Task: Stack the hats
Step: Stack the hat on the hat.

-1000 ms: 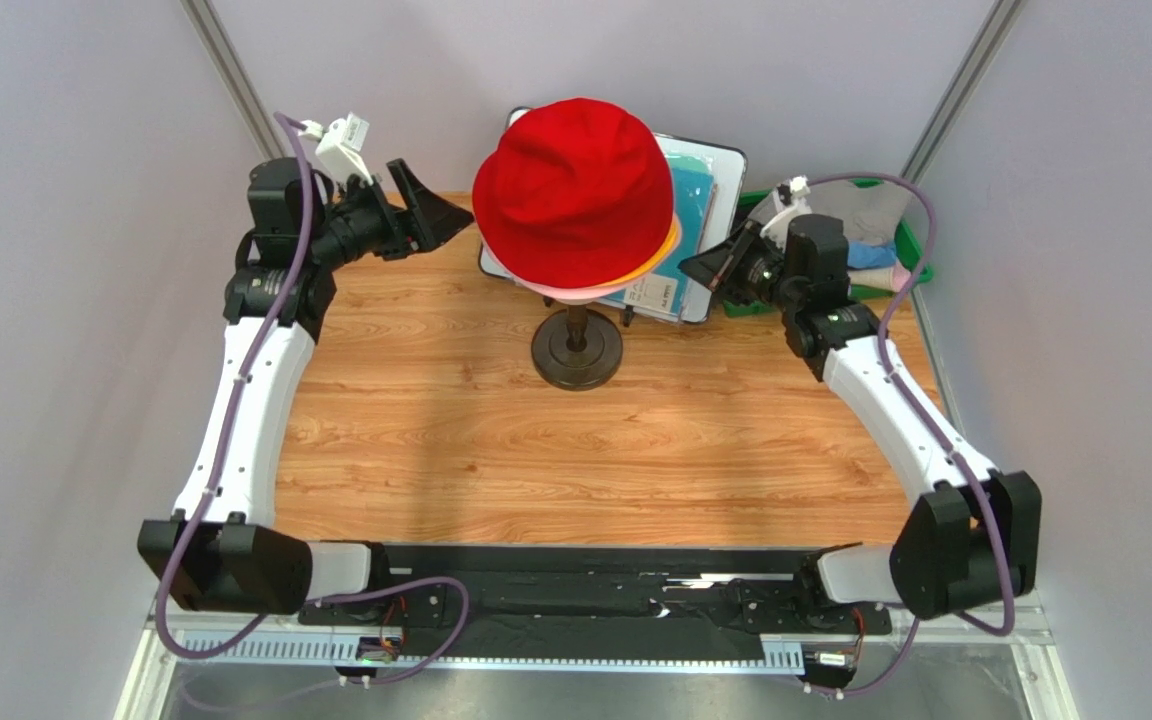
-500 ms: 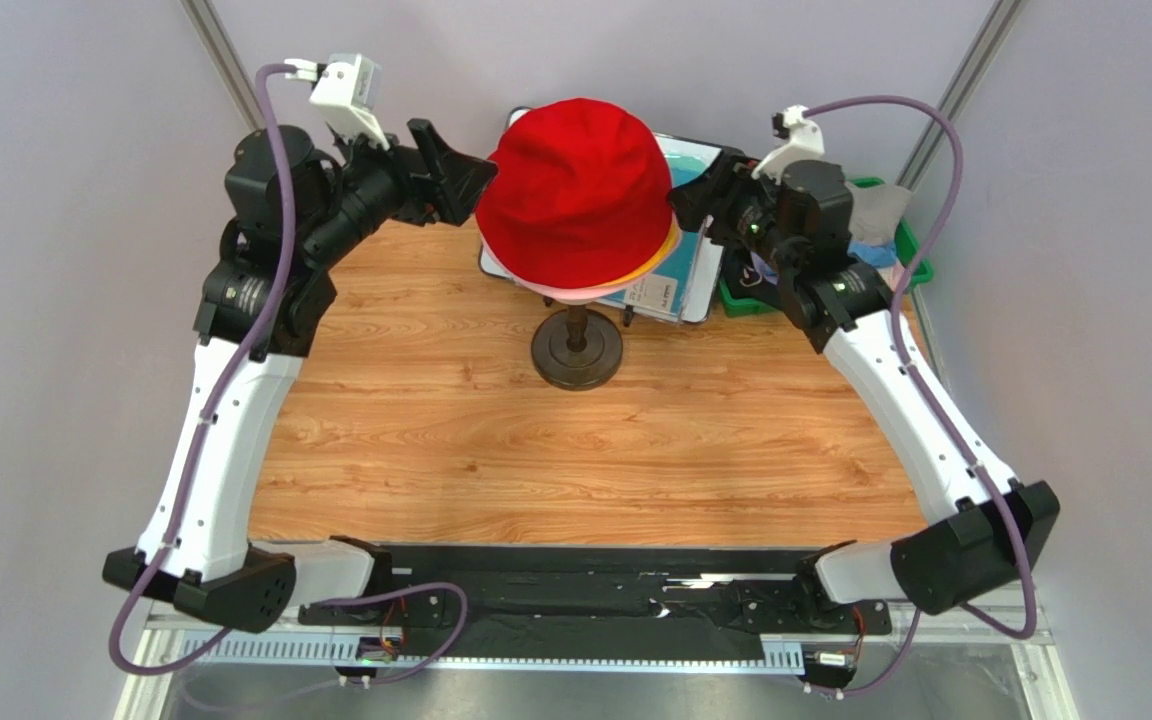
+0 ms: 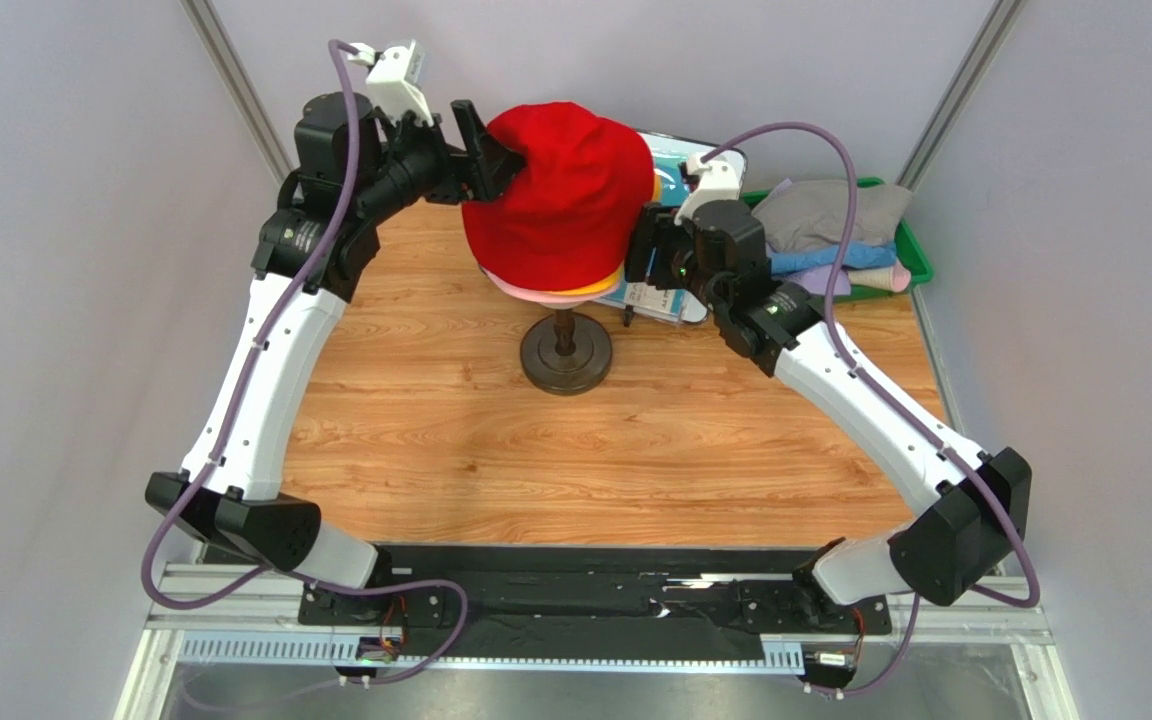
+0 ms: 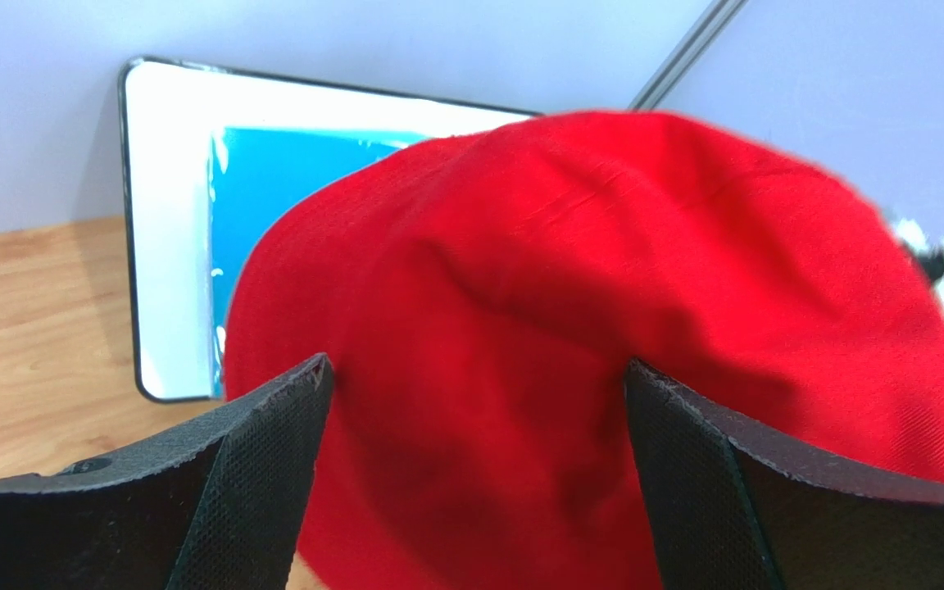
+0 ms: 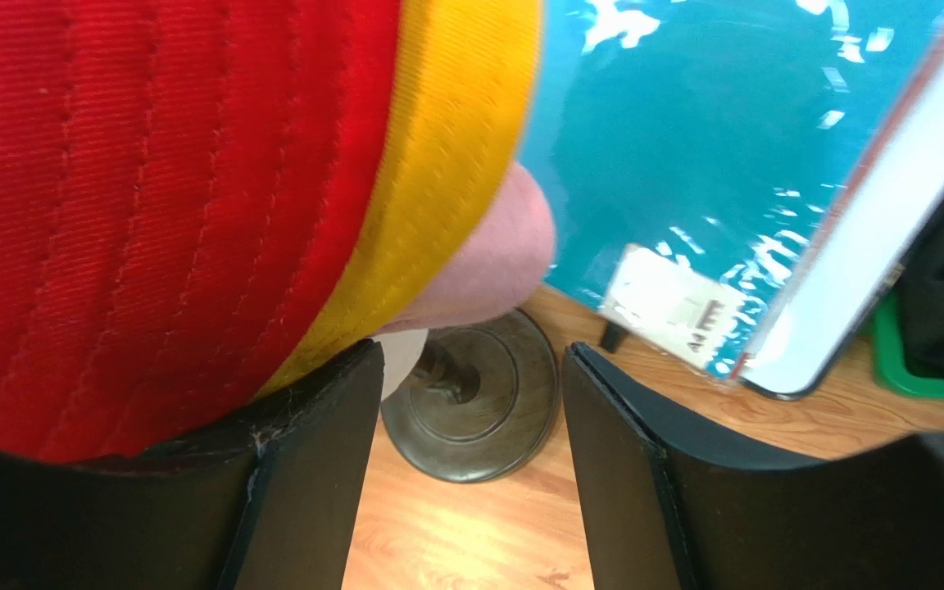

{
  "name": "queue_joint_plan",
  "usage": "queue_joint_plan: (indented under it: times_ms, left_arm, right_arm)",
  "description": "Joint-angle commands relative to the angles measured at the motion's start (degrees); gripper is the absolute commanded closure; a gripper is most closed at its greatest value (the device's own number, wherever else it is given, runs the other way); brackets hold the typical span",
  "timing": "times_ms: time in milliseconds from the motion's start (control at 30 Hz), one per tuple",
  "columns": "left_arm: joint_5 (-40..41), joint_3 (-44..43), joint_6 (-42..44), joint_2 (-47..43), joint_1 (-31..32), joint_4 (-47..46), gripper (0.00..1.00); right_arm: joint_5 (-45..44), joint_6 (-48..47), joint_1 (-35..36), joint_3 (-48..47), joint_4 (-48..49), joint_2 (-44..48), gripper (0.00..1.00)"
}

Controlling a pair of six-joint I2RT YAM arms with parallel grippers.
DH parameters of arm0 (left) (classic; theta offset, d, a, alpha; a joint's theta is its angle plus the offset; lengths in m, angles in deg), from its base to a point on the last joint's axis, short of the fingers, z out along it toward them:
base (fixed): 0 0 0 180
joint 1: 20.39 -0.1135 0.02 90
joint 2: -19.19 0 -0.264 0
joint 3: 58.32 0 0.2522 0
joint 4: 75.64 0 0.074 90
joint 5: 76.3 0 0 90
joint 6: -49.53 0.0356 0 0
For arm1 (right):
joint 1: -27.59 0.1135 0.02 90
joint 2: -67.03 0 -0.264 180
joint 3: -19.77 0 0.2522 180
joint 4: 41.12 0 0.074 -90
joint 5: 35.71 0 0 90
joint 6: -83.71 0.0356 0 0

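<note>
From above, the red hat point(image 3: 564, 188) sits on top of a stand near the middle of the table's point(image 3: 432, 435) far edge. The stand's dark round base point(image 3: 564, 357) rests on the wood below. The left gripper point(image 3: 488, 156) is up against the hat's left side, and the right gripper point(image 3: 642, 258) is at its lower right brim. In the far right corner, a green bin point(image 3: 916, 258) holds folded and rolled cloths.

At the left wrist, the pincer stands wide, one finger either side of the red crown. I cannot tell whether the pads press the cloth. A teal sheet point(image 4: 255, 172) in a white frame stands behind.

At the right wrist, the jaws are partly apart with nothing between them. One finger point(image 5: 305, 467) lies under the red brim. Beneath the red show the orange-yellow hat point(image 5: 452, 160) and the pink hat point(image 5: 489, 258).
</note>
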State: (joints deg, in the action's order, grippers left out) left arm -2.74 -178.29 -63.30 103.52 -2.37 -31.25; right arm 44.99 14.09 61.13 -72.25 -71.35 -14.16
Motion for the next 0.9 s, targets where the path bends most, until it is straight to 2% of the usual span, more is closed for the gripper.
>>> queue_joint_plan:
  times_ms: [0,267,367,400,433,533,567,667,767,867]
  left_arm:
    - [0.62,-3.38,-0.2,0.3,0.61,-0.93,0.08]
    - [8.08,-5.76,4.28,-1.1,-0.44,4.79,0.05]
    - [10.02,-4.79,6.04,-4.26,-0.44,4.0,0.05]
    - [10.12,-4.44,6.39,-4.96,-0.36,3.56,0.05]
    - [9.95,-4.35,6.57,-6.1,-0.27,2.86,0.05]
    - [7.67,-3.04,6.22,-7.43,0.7,-0.04,0.05]
    - [6.18,-2.77,5.87,-7.52,1.05,-0.74,0.05]
    - [5.12,-2.77,6.22,-6.82,3.33,-1.63,0.05]
    - [2.31,-2.95,5.34,-5.24,4.04,-1.72,0.05]
    - [1.51,-2.42,4.64,-4.18,4.13,-1.8,0.06]
  right_arm:
    - [4.11,-2.19,4.25,-1.54,4.69,2.35,0.37]
    - [3.67,-0.25,3.91,0.12,-2.86,6.91,0.35]
    - [8.49,1.59,-1.79,0.83,-4.18,10.87,0.32]
    - [15.3,2.37,-3.64,1.18,-3.75,11.75,0.32]
    - [18.15,3.43,-6.79,1.27,-2.88,13.06,0.32]
    - [29.83,6.85,-12.77,0.92,2.21,13.86,0.28]
    - [35.61,11.13,-14.02,0.92,6.58,13.43,0.28]
    - [43.72,18.17,-16.31,0.74,15.9,11.33,0.29]
    - [48.92,24.85,-16.58,0.74,26.79,8.34,0.29]
    - [50.34,27.51,-16.66,-0.05,32.81,5.96,0.3]
